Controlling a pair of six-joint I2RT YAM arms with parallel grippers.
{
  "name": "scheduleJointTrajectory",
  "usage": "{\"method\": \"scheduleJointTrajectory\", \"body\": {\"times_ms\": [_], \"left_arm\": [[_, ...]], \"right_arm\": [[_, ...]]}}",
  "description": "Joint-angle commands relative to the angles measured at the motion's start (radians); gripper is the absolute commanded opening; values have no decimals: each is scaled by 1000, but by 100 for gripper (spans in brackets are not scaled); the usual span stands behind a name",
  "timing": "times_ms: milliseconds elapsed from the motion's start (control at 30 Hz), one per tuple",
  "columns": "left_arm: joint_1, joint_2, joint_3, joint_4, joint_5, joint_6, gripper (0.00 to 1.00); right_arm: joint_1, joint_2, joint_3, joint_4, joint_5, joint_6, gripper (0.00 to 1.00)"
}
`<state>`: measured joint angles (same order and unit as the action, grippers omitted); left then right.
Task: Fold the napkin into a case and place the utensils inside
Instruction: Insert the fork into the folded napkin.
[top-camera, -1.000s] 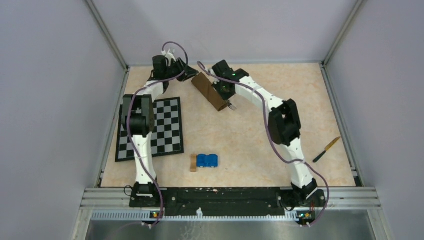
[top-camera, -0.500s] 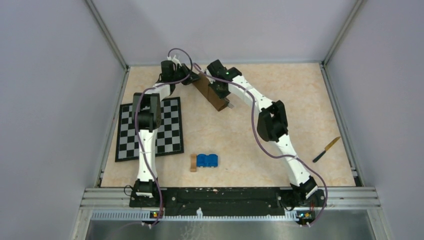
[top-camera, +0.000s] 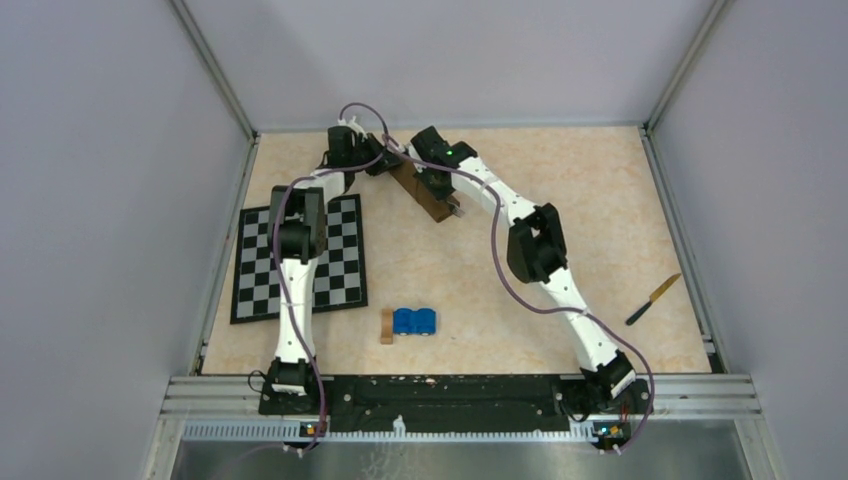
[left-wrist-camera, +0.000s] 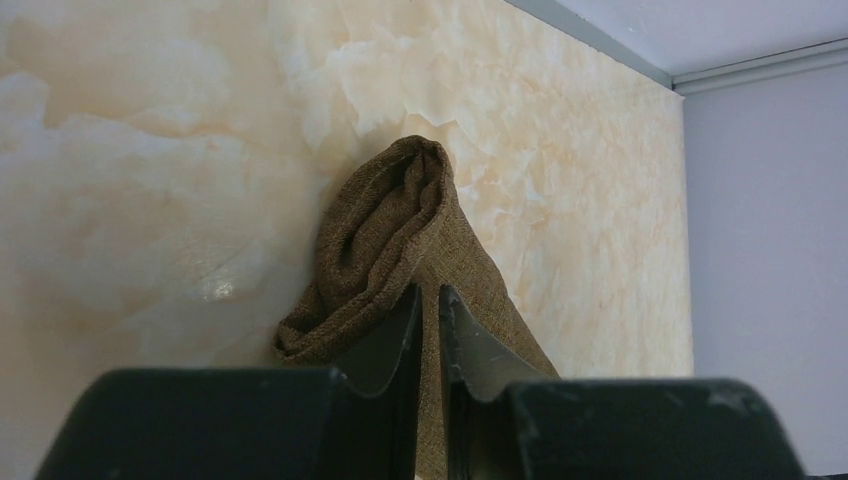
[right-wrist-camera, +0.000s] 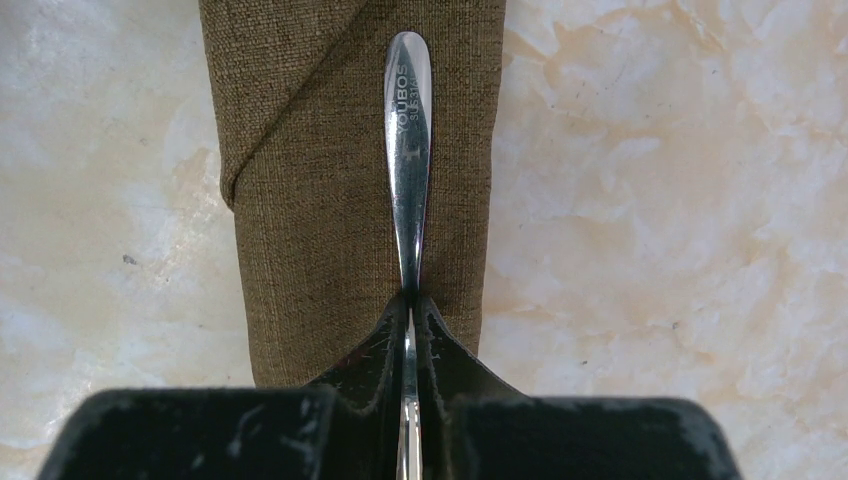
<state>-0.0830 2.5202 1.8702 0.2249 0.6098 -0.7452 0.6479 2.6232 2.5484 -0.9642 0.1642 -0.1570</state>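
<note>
The dark brown napkin, folded into a long narrow case (top-camera: 418, 188), lies slantwise at the far middle of the table. My left gripper (left-wrist-camera: 428, 292) is at its far end, shut on a bunched fold of the case (left-wrist-camera: 385, 225). My right gripper (right-wrist-camera: 411, 297) is shut on a shiny metal utensil handle (right-wrist-camera: 408, 150), which lies along the top of the case (right-wrist-camera: 320, 250). In the top view the left gripper (top-camera: 380, 163) and right gripper (top-camera: 443, 190) meet over the cloth. A second utensil, a knife (top-camera: 654, 298), lies far right.
A black-and-white checkered mat (top-camera: 340, 255) lies at the left under the left arm. A small tan wooden block (top-camera: 387, 326) and a blue object (top-camera: 414, 321) sit near the front middle. Grey walls enclose the table on three sides.
The left arm came down onto the case's far end and its jaws closed on the cloth. The right arm shifted slightly toward the far left, still holding the utensil.
</note>
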Motion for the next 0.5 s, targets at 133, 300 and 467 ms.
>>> {"method": "scheduleJointTrajectory", "body": {"times_ms": [133, 300, 467], "left_arm": [[-12, 1, 22, 4, -21, 39, 15], [-14, 2, 26, -11, -25, 50, 15], [-14, -3, 21, -28, -25, 58, 15]], "right_arm": [[16, 16, 69, 86, 23, -7, 18], [26, -86, 60, 78, 48, 73, 39], [24, -382, -278, 138, 44, 302, 52]]}}
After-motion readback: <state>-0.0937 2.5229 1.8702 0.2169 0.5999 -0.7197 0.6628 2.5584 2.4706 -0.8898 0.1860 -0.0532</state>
